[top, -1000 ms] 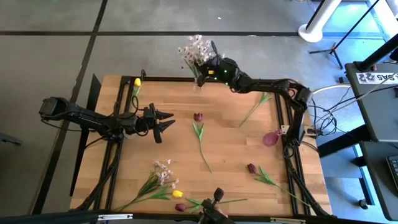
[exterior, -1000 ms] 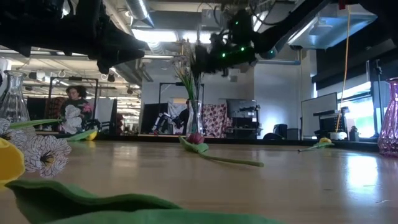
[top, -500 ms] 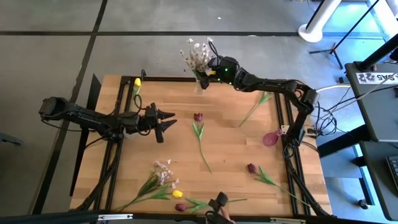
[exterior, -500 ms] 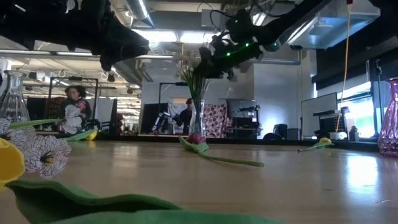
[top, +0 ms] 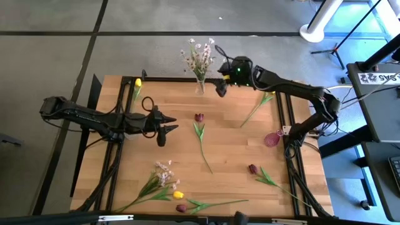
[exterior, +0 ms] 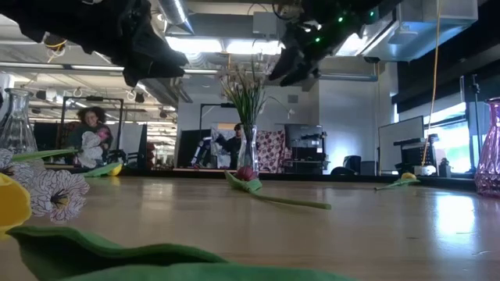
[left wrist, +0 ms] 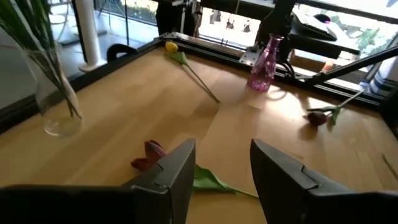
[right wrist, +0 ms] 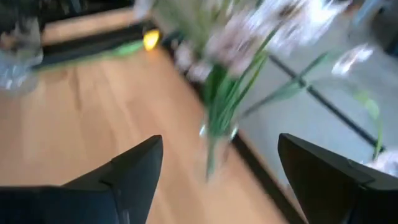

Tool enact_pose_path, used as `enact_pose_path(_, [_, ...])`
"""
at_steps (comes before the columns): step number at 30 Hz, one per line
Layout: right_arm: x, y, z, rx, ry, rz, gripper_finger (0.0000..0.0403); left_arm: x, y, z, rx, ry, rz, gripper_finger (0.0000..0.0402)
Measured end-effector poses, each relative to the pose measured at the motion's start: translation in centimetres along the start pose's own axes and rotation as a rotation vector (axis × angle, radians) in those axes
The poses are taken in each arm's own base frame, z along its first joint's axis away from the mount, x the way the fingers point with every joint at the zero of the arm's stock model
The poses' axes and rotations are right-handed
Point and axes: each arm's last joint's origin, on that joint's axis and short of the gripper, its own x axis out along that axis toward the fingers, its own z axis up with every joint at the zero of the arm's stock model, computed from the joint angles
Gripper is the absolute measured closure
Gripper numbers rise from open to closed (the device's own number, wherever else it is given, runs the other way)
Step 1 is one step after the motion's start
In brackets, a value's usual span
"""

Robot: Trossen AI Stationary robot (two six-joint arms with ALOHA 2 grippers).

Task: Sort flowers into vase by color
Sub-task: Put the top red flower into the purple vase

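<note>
The spray of pale pink-white blossoms (top: 199, 55) stands stem-down in the clear glass vase (top: 200, 85) at the far edge of the wooden table (top: 231, 150), and nothing grips it. The right gripper (top: 220, 85) hangs just beside that vase, on its right, jaws spread wide and empty; the wrist view looks past both fingers (right wrist: 130, 171) straight at the green stems with clear air either side.

The next flower is, I judge, the maroon tulip (top: 199, 117), which lies near the table's middle, nearer than the vase and slightly to its right. Its head points toward the vase and its long stem (top: 202, 145) runs away from the vase toward the near edge. The left gripper (top: 167, 126) is much the closer of the two: it hangs in line with the tulip head, on the side away from the right arm, fingers parted and holding nothing (its wrist view shows the tulip head just beyond the left finger).

The left arm reaches nearly flat, well above the table, toward the tulip; the right arm reaches in from the table's right side to the vase.
</note>
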Motion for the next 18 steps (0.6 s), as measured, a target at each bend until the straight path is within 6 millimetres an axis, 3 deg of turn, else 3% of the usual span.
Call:
enact_pose_path(5, [-0.8, 3.9, -1.5, -0.027, 0.175, 0.079, 0.0104, -0.2, -0.5, -0.2, -0.033, 0.013, -0.028, 0.0253])
enact_pose_path(11, [-1.6, 10.2, -4.3, -0.043, 0.309, 0.093, 0.0118, -0.6, -1.3, -0.8, -0.058, 0.051, -0.062, 0.0253])
enact_pose_path(18, [-2.1, 16.4, -7.9, 0.180, 0.242, 0.182, 0.0123, -1.3, -2.4, -2.4, -0.063, 0.103, -0.131, 0.0253])
